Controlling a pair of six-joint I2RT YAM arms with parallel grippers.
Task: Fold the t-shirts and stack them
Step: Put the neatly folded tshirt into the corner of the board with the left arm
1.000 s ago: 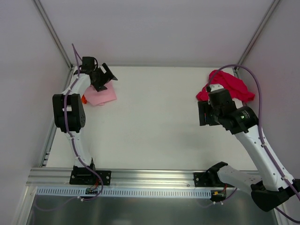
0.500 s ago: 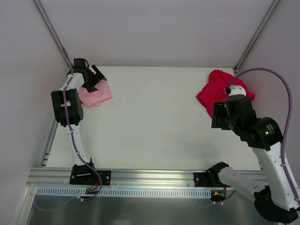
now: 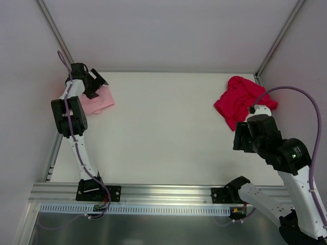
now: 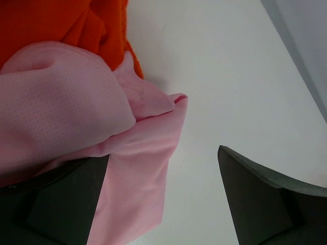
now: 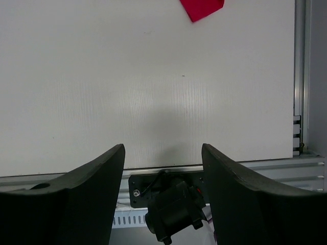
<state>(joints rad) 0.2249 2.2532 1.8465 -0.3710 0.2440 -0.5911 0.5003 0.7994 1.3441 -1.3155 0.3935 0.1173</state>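
The light pink t-shirt [image 3: 100, 102] lies bunched at the far left corner of the table. My left gripper [image 3: 93, 83] hovers over its far edge. In the left wrist view the pink t-shirt [image 4: 66, 112] sits on top of the bright orange t-shirt [image 4: 61, 20]. A pink flap reaches between the wide-open jaws of the left gripper [image 4: 162, 153], beside the left finger. The crimson t-shirt [image 3: 241, 98] is crumpled at the far right. My right gripper [image 3: 242, 137] is nearer than it, open and empty. Only a red corner [image 5: 202, 7] shows above the right gripper [image 5: 162, 147].
The white table [image 3: 163, 127] is walled on the left, back and right. A metal rail [image 3: 153, 193] runs along the near edge with both arm bases on it. The right arm's base [image 5: 173, 209] shows between the right fingers.
My left gripper has moved left toward the far corner, and the pink t-shirt has slid left with it. My right arm has drawn back toward the near right, away from the crimson t-shirt.
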